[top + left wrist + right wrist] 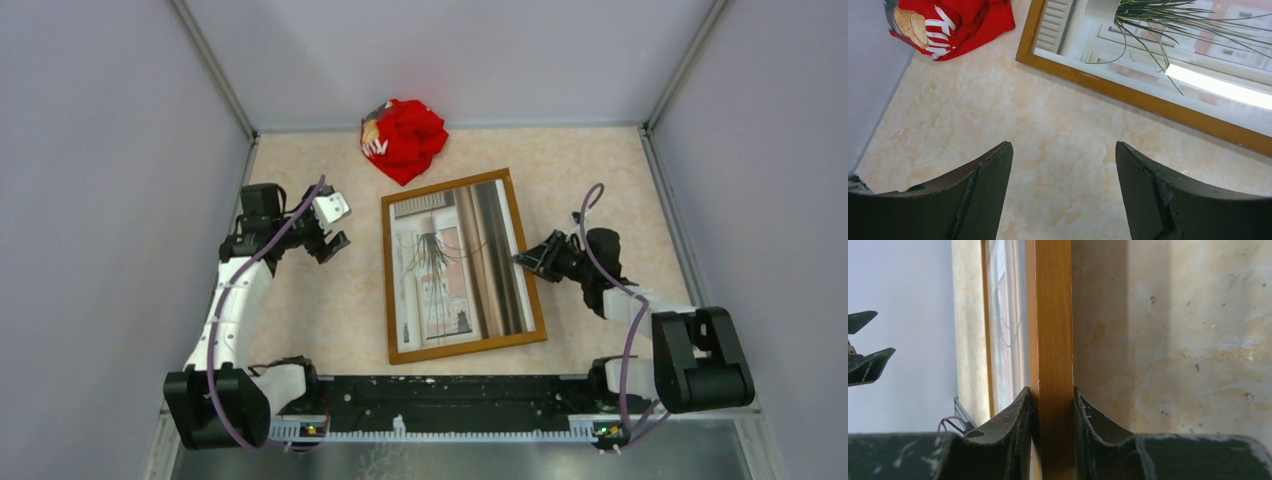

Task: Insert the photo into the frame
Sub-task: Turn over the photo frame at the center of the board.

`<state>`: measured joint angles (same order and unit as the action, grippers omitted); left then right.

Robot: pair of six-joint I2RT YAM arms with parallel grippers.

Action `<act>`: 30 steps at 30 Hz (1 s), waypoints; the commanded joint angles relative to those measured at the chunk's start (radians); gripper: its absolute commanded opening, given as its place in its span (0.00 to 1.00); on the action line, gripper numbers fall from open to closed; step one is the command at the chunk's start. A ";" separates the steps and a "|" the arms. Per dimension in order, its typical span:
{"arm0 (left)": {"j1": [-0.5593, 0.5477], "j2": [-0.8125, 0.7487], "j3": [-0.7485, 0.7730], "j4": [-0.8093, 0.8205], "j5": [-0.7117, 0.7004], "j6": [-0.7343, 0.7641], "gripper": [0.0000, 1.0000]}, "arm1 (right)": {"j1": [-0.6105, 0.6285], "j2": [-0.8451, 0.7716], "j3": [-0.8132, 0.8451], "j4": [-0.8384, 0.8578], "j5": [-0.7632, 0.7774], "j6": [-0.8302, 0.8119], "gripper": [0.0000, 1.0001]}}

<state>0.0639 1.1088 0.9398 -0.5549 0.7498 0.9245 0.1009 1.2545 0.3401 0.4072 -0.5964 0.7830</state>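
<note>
Frame (pixel 465 347) of thin brown wood lies slightly askew at the centre of the top view, its right side held up off the beige marble-patterned table (pixel 320 310). The photo (pixel 460 265) sits inside its opening, picture side up, showing the window, trailing plant and brown curtain. At the frame's right rail, about halfway up, the right gripper (pixel 522 259) is clamped on the wood; the right wrist view shows one finger pressed against each side of the rail. The left gripper (pixel 335 245) hangs over bare tabletop at centre left, near the frame's left rail but apart from it, jaws spread wide and holding nothing. A crumpled red printed cloth (pixel 405 138) lies at upper centre against the back wall, just beyond the frame's top left corner and not touching it.
</note>
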 commanded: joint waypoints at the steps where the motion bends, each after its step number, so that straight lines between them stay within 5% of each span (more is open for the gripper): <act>1: 0.004 -0.002 -0.017 0.012 0.007 0.023 0.82 | -0.006 0.045 0.014 0.016 0.106 -0.103 0.22; 11: 0.004 0.020 -0.025 0.023 -0.007 0.027 0.82 | -0.006 0.054 0.005 -0.048 0.201 -0.117 0.37; 19: 0.004 0.023 -0.038 0.015 -0.011 0.028 0.84 | -0.006 0.008 0.036 -0.158 0.246 -0.150 0.59; 20: 0.004 0.024 -0.039 0.013 -0.012 0.028 0.84 | -0.006 -0.005 0.043 -0.176 0.257 -0.152 0.65; 21: 0.004 0.026 -0.039 0.011 -0.015 0.028 0.85 | -0.006 -0.018 0.052 -0.204 0.267 -0.158 0.91; 22: 0.004 0.028 -0.039 0.012 -0.018 0.022 0.87 | -0.006 -0.035 0.066 -0.236 0.284 -0.169 0.98; 24: 0.004 0.036 -0.038 0.027 -0.031 -0.003 0.98 | -0.006 -0.070 0.101 -0.307 0.335 -0.191 0.99; 30: 0.014 0.120 -0.058 0.196 -0.100 -0.261 0.99 | -0.006 -0.190 0.239 -0.499 0.645 -0.280 0.99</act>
<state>0.0643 1.1732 0.9112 -0.5121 0.6907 0.8555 0.1001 1.1473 0.4698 0.0505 -0.2119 0.5900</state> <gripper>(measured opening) 0.987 0.985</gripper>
